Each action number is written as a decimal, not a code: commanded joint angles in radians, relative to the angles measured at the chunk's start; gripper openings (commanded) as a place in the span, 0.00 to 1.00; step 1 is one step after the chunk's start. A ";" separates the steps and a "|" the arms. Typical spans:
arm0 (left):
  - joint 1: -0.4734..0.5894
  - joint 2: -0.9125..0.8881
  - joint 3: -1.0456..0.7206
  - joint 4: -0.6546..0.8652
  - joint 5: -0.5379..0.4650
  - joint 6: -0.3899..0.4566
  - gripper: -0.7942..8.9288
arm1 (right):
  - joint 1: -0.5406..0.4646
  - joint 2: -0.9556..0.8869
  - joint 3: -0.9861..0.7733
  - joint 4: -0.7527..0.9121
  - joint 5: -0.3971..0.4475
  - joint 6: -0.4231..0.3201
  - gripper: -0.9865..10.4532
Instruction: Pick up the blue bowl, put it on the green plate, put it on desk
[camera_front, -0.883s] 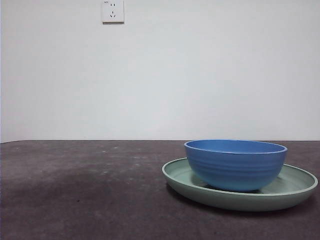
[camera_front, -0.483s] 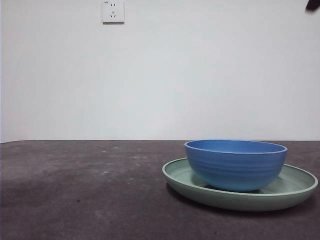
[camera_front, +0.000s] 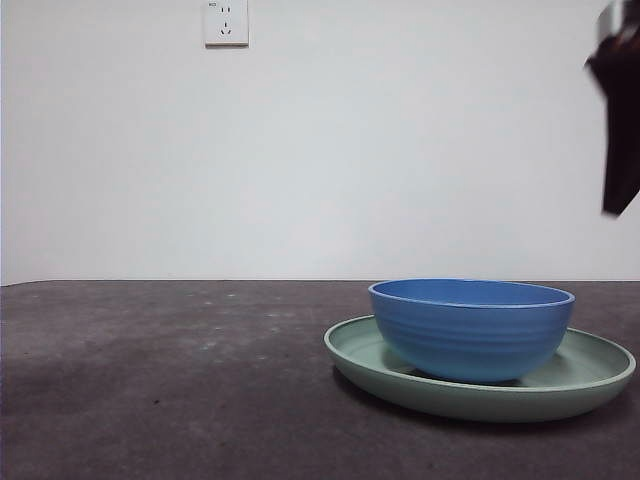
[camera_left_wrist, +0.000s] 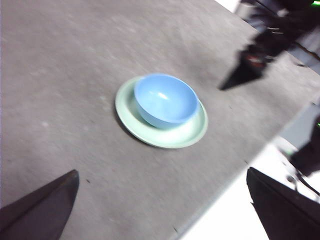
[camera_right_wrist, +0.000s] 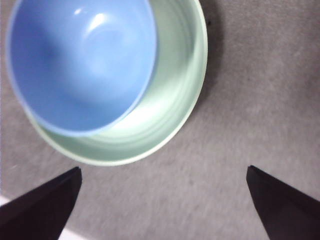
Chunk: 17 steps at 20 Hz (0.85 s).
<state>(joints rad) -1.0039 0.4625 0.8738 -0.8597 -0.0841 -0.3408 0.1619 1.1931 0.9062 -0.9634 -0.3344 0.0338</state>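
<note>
Since a moment ago our right gripper has dropped in, jaws spread, above the blue bowl, which sits in the green plate; our left gripper, also spread, waits farther off.

One blue bowl, one green plate, one wall socket, and, as far as the blur allows, two grippers.

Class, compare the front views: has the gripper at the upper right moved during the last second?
Yes. The right gripper has come down the right edge, nearer the blue bowl, measured against the wall socket.
</note>
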 joint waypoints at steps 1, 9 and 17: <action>-0.011 0.000 0.007 -0.008 0.056 -0.013 0.66 | 0.002 0.071 0.014 0.029 0.021 -0.016 0.59; -0.011 0.000 0.007 -0.053 0.142 -0.021 0.66 | 0.002 0.177 0.014 0.068 0.083 -0.042 0.59; -0.011 0.000 0.007 -0.064 0.143 -0.020 0.66 | 0.002 0.304 0.014 0.224 0.106 -0.042 0.44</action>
<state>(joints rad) -1.0042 0.4625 0.8738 -0.9352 0.0536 -0.3576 0.1619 1.4815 0.9062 -0.7425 -0.2310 0.0029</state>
